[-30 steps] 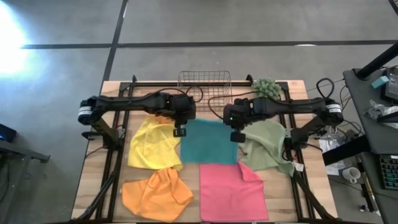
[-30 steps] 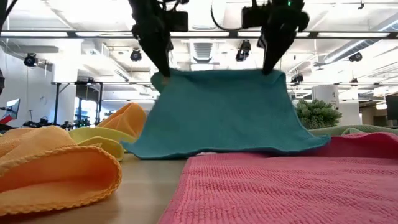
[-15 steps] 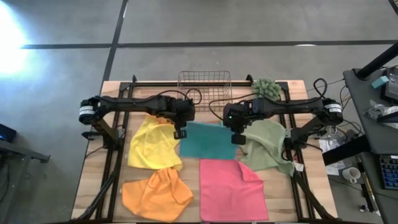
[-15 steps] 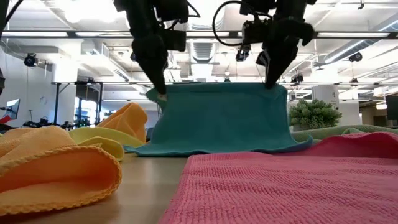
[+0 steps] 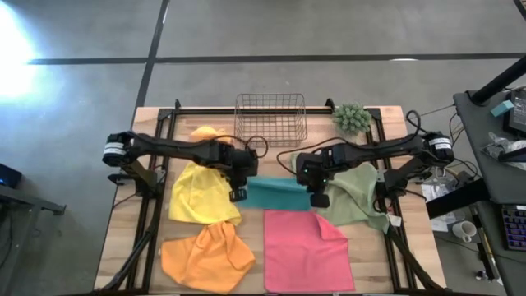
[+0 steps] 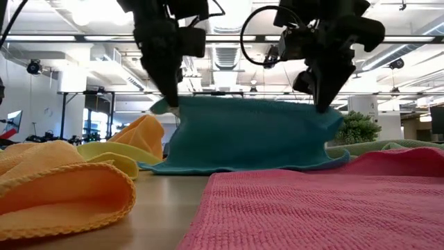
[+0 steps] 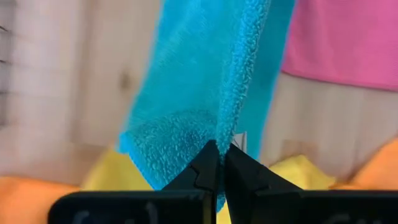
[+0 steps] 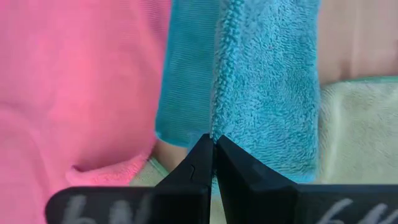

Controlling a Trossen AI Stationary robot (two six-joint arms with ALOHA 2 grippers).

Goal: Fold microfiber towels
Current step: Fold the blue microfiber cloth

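The teal towel [image 5: 275, 194] lies mid-table, half lifted between my two grippers. In the low view it hangs like a curtain [image 6: 250, 139], and its lower edge rests on the table. My left gripper [image 5: 238, 194] is shut on its raised left corner, and my right gripper [image 5: 316, 199] is shut on its raised right corner. The yellow towel [image 5: 197, 193], an orange towel [image 5: 205, 256], the pink towel [image 5: 304, 251] and the olive green towel [image 5: 357, 193] lie flat or crumpled around it. A second orange towel [image 5: 205, 133] shows behind my left arm. My left gripper pinches the teal towel's raised left corner [image 7: 227, 127] between its two fingers, coming from above and pointing down [image 6: 170, 104]. The cloth hangs below the fingers and its lower edge lies on the table. My right gripper pinches the raised right corner [image 8: 217, 118] between its two fingers, coming from above and pointing down [image 6: 325, 105]. The top edge runs nearly taut between the two grippers, and the cloth below it rests on the table.
A wire basket [image 5: 271, 117] and a small green spiky plant [image 5: 352, 117] stand at the table's far edge. The pink towel's far edge lies just in front of the teal towel. Bare wood shows between the towels and along the near left edge.
Both grippers have moved toward the table's near edge and lower, still shut on the teal towel's corners. The raised edge has travelled over the rest of the towel. From above, the towel now shows as a narrow band where it showed as a square before.
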